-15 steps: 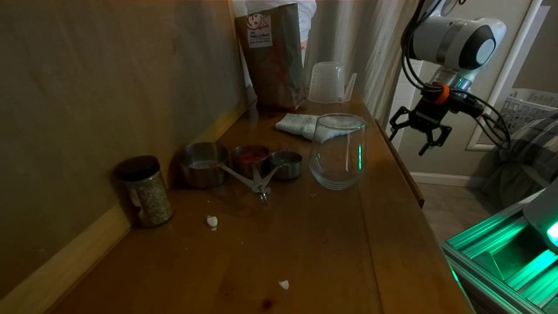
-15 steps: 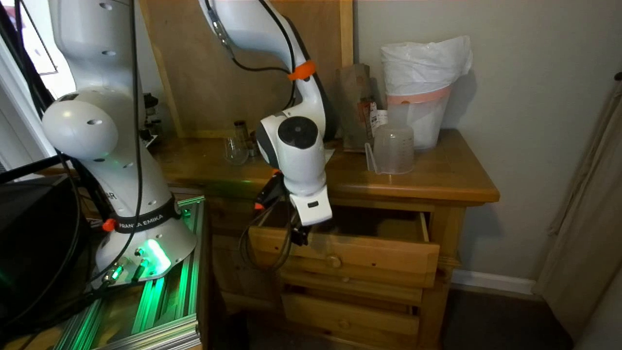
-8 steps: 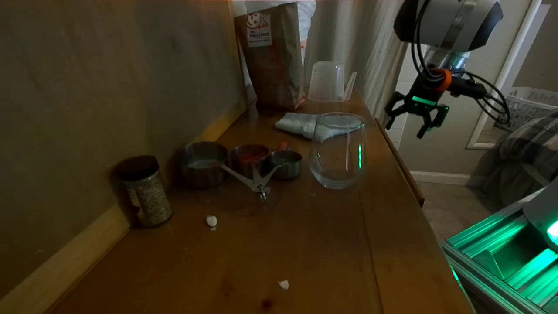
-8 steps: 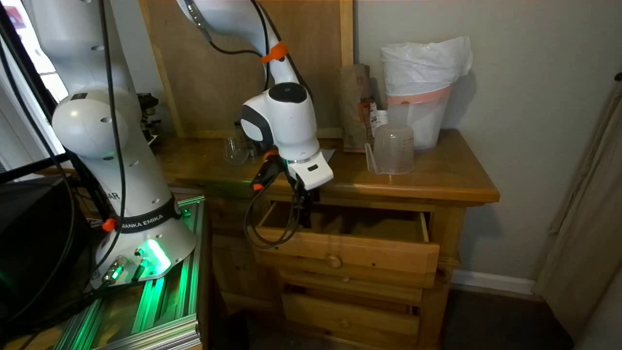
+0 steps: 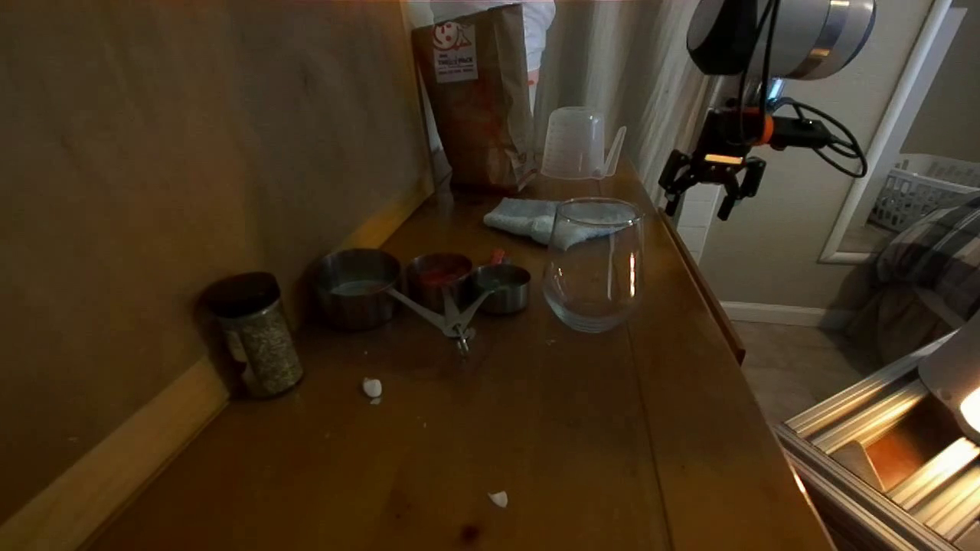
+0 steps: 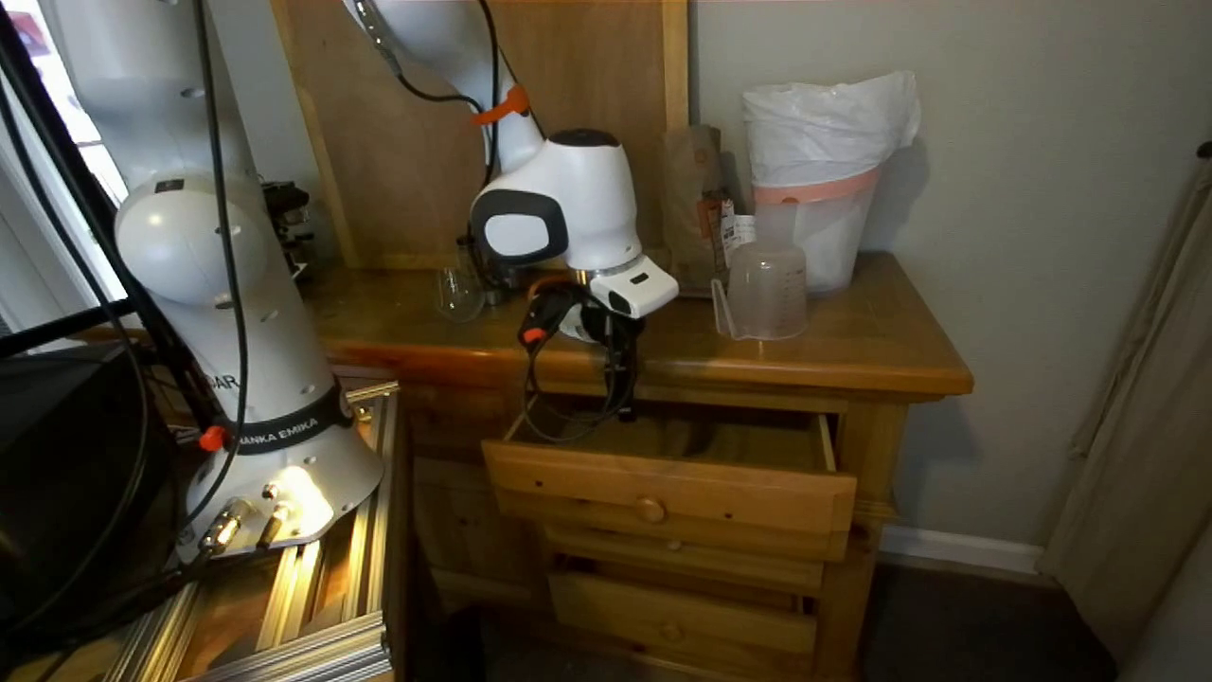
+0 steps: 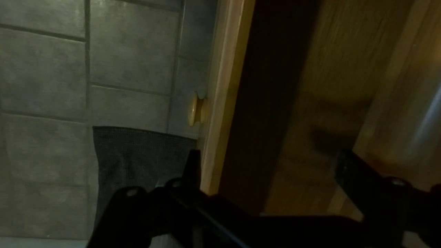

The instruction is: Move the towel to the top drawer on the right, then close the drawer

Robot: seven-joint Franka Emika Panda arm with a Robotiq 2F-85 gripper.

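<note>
Biggest in front of me was the wooden dresser. My arm stood upright from its base, reached past the upper edge of an exterior view, and sloped down into it again, bent at the wrist close over the dresser's front edge. Below the wrist, the top drawer stood pulled out. I had the gripper pointing downward, just off the long edge of the dresser top, its two fingers spread wide. Through the wrist camera I saw them on either side of the opening, one by the drawer's front board, the other toward the dresser top; whether either touched wood I couldn't tell. The towel lay folded on the dresser top, apart from the fingers, partly behind a clear glass and showing through it. The drawer's round knob stuck out from the front board, plain to see in the wrist view.
</note>
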